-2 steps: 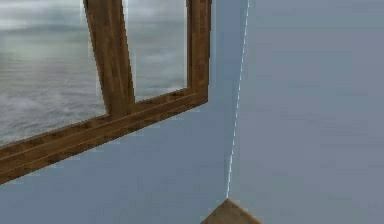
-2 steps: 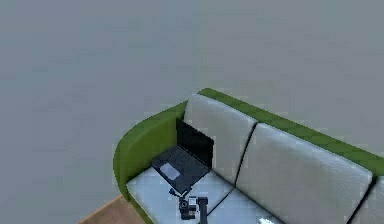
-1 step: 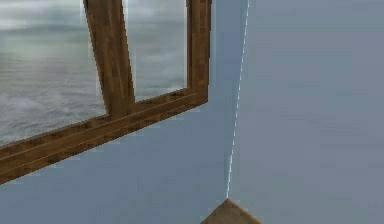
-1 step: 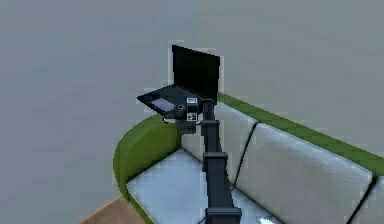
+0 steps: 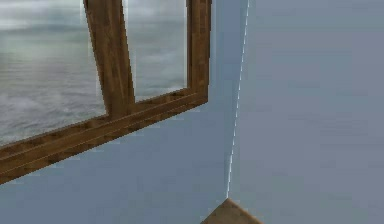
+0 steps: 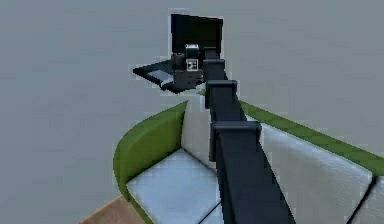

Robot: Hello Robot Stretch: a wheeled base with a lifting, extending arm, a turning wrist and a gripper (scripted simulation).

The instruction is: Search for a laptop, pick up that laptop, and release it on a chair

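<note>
- Currently my gripper holds the laptop, which hangs clear of every surface, high above the green chair.
- Retract and lower the laptop over the white seat cushion before release, to avoid a drop from height.

Dark square arm, dark claw.

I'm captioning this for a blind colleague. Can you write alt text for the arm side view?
The robot's dark arm reaches up the picture, and the tool at its far end holds an open black laptop in the air against a grey wall. Below it sits a green seat with white cushions.
</note>
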